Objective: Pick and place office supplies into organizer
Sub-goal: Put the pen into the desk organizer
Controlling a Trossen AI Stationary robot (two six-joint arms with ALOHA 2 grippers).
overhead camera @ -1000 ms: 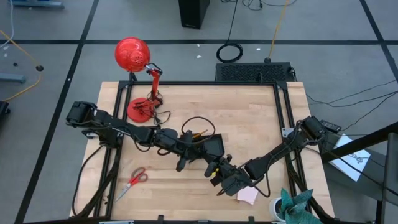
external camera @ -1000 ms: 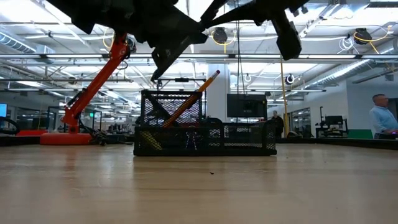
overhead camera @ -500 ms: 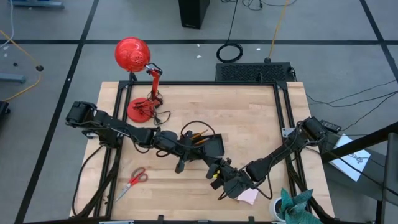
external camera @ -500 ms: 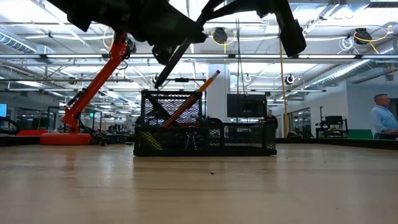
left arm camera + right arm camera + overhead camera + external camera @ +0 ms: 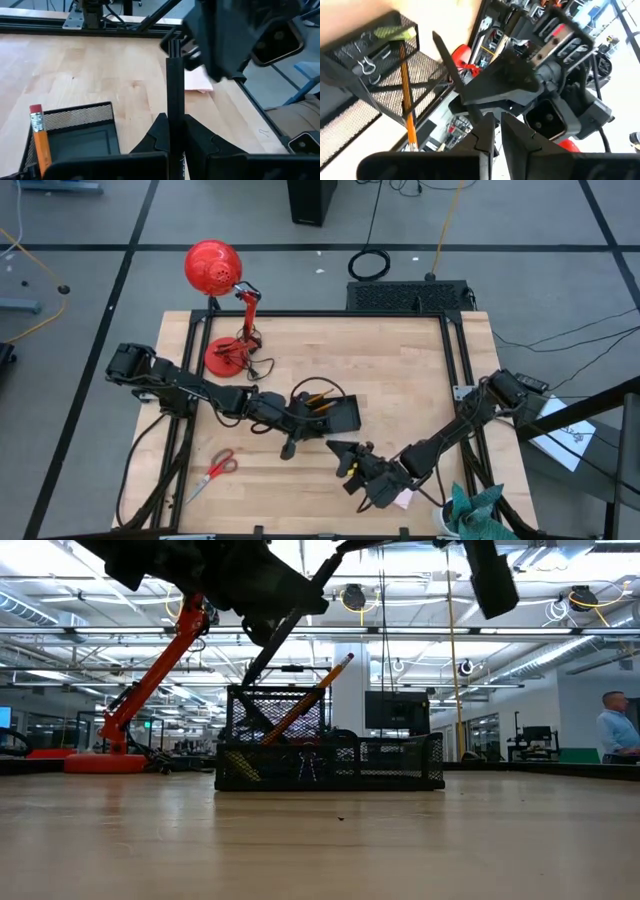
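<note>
The black mesh organizer (image 5: 338, 416) stands mid-table and holds orange pencils (image 5: 318, 688), binder clips (image 5: 367, 65) and a yellow-green piece (image 5: 395, 33). My left gripper (image 5: 175, 122) hangs above the organizer's left end (image 5: 303, 423), shut on a thin dark pen (image 5: 272, 645). My right gripper (image 5: 338, 448) is shut and empty, raised between the organizer and the table's near edge; part of that arm also shows in the low view (image 5: 495, 580). Red-handled scissors (image 5: 215, 472) lie flat near the near-left corner. A pink sticky-note pad (image 5: 400, 497) lies partly under my right arm. My left gripper pinches the dark pen (image 5: 175, 107) between its two fingers, and the pen's shaft sticks out past the fingertips. The pen is lifted clear. It slants down, its lower tip (image 5: 247, 673) just above the organizer's tall left compartment.
A red desk lamp stands at the far left, its base (image 5: 225, 358) on the table and its head (image 5: 213, 268) beyond the edge. A teal object (image 5: 475, 510) and a white cup sit at the near right corner. A person (image 5: 612, 730) stands far behind.
My right gripper has drawn back from the organizer toward the table's near-right corner, its fingers staying shut.
</note>
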